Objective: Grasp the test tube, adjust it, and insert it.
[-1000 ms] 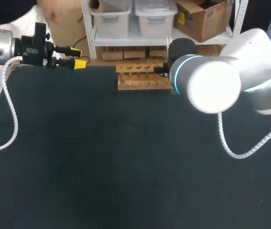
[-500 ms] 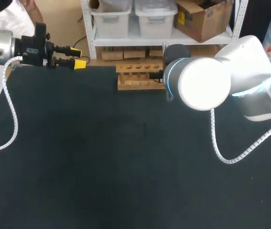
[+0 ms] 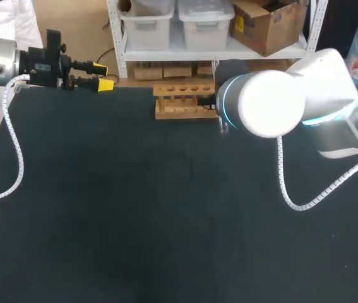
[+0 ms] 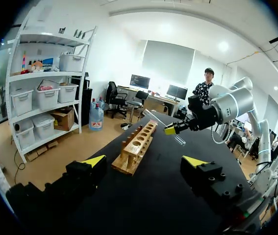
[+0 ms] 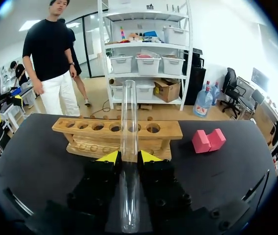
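Grasp complete: the right gripper (image 5: 129, 157) has its jaws closed on the test tube (image 5: 128, 122) from both sides, low on its length. The tube hangs tilted above the bench (image 3: 134, 221), just short of the wooden rack (image 5: 116, 132) at the far edge. Judged outstanding: righting the tube and inserting it. All visible rack holes are empty. The left gripper (image 4: 143, 161) sits at the far left corner, jaws wide apart, holding nothing.

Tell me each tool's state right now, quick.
Left tool: open, holding nothing.
Right tool: closed on the test tube.
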`<state>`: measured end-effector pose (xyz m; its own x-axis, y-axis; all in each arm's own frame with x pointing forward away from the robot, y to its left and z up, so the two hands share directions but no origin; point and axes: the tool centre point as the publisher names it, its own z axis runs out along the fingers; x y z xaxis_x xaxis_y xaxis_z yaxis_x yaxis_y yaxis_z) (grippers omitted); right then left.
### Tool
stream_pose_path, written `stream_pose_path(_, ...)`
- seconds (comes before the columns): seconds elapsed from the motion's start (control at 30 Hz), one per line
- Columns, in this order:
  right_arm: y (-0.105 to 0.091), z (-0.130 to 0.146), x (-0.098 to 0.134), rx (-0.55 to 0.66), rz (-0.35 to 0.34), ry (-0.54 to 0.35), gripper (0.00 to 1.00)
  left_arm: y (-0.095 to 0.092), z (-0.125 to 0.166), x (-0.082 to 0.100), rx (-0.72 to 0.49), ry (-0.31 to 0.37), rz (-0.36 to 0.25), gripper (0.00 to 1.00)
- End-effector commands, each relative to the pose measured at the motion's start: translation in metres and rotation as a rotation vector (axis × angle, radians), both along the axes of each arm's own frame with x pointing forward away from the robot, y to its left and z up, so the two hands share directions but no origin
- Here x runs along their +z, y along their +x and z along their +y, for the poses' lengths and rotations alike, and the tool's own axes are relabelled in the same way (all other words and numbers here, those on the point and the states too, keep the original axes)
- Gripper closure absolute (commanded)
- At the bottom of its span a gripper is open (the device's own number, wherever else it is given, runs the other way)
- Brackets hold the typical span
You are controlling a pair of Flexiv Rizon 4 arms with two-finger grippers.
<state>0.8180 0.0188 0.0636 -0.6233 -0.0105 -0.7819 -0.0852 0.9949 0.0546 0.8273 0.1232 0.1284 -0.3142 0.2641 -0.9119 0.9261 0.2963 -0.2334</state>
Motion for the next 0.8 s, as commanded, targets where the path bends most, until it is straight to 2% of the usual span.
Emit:
stream_pose_path(0.03, 0.003, -0.001, -0.002, 0.011, 0.015, -0.002, 1.00, 0.000, 0.000, -0.001, -0.001, -0.002, -0.003, 0.00)
stream_pose_path(0.8, 0.007, 0.000, -0.022, 0.046, 0.111, 0.011, 1.00, 0.000, 0.000, -0.001, -0.001, -0.002, -0.003, 0.00)
